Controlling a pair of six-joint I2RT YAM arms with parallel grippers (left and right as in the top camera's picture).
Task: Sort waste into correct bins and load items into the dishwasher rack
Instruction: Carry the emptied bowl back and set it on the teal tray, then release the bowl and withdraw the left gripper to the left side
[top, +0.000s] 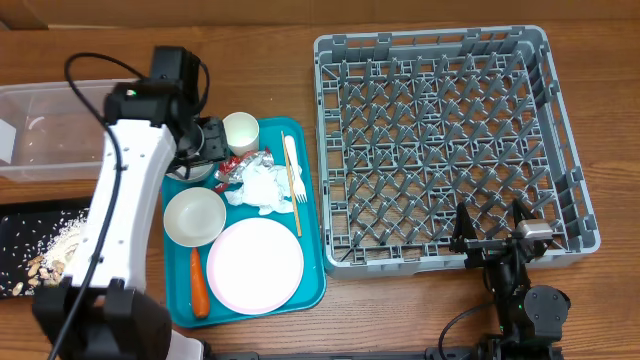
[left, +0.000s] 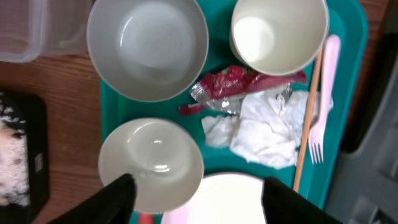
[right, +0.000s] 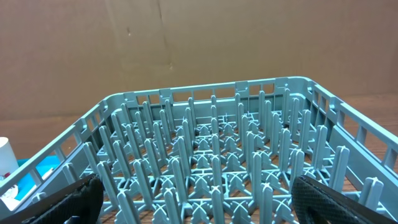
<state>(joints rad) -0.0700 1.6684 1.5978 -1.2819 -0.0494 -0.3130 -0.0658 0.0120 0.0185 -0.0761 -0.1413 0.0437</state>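
With left gripper (left: 202, 200) spread wide above the far whitish bowl: could clip its rim, shoving it against the near bowl, if lowered off-centre.

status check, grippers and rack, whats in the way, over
Left gripper open, empty, above teal tray. Right gripper open at dishwasher rack, rack empty. Napkin and foil wrapper beside cup; nothing blocking.

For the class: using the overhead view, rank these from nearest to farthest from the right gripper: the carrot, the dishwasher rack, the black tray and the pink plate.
Measured from the right gripper:
1. the dishwasher rack, with the gripper at its front edge.
2. the pink plate, left of the rack on the teal tray.
3. the carrot, by the plate's left side.
4. the black tray, far left.
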